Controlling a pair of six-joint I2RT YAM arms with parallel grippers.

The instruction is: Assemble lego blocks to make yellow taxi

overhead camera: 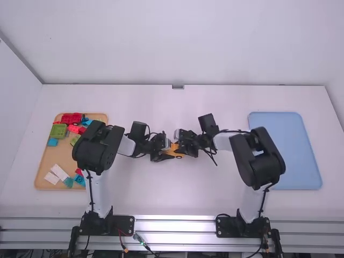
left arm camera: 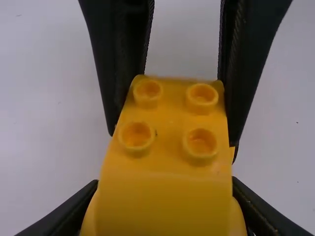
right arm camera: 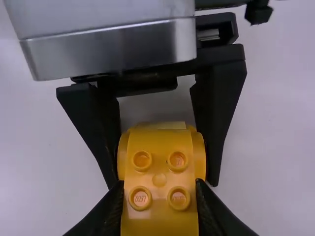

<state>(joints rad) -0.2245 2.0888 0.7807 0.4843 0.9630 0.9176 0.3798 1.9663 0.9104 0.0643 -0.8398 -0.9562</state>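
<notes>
While our left claw [right arm camera: 162, 183] and right claw [left arm camera: 172, 141] each grip the yellow taxi body [left arm camera: 170, 147] from opposite ends, we judge the step to be joining or seating its parts in mid-air, though a handover is possible. Whether it is one piece or several, we cannot tell. Next we would check the fit, press evenly, then let one claw release while the other bears the weight.

In the left wrist view we see four studs above a smooth yellow face; the right wrist view gives four studs too, plus rounded yellow sides and a paler yellow strip [right arm camera: 156, 126] near the left claw. From the high view we gain a dark disc [overhead camera: 178, 157], probably a wheel, at the body's near edge, and the setting: the body between both claws near the middle of the worktop [overhead camera: 161, 199], the wooden tray [overhead camera: 47, 156] of loose blocks beyond the left arm, the blue tray [overhead camera: 285, 150] beyond the right.
</notes>
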